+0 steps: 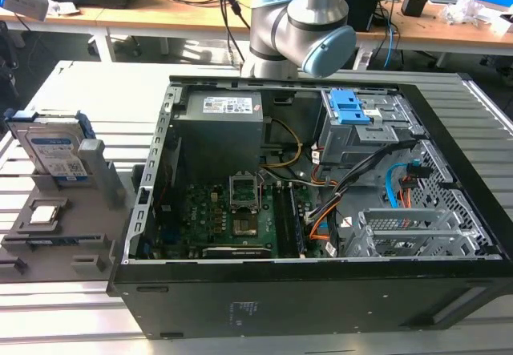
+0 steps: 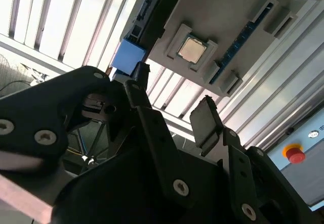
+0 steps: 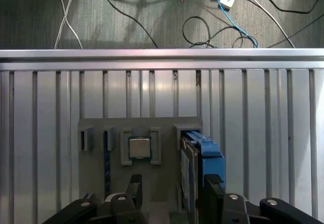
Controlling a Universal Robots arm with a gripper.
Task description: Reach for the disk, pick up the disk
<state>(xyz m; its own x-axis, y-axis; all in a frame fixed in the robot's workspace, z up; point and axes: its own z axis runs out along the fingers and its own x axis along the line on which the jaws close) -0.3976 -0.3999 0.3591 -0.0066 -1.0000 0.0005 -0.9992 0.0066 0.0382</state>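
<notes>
The disk [image 1: 53, 148] is a silver drive with a white-and-blue label and a blue carrier frame. It stands on edge in a slot of the grey holder [image 1: 68, 239] at the exterior view's left. In the first wrist view I see the disk [image 3: 195, 158] edge-on from above, with my gripper [image 3: 173, 196] open over the holder [image 3: 96, 125]. One black fingertip [image 3: 212, 186] lies over the disk's blue frame, the other [image 3: 134, 186] beside the chip. In the second wrist view the gripper [image 2: 172, 105] holds nothing, and the blue frame [image 2: 126, 56] shows past it.
A small square silver chip [image 3: 139, 147] sits in a pocket of the holder, next to the disk. An open black computer case [image 1: 321, 211] takes up the middle of the slatted metal table [image 1: 48, 315]. The arm's base [image 1: 300, 26] stands behind the case. Cables [image 3: 217, 16] lie on the floor past the table's edge.
</notes>
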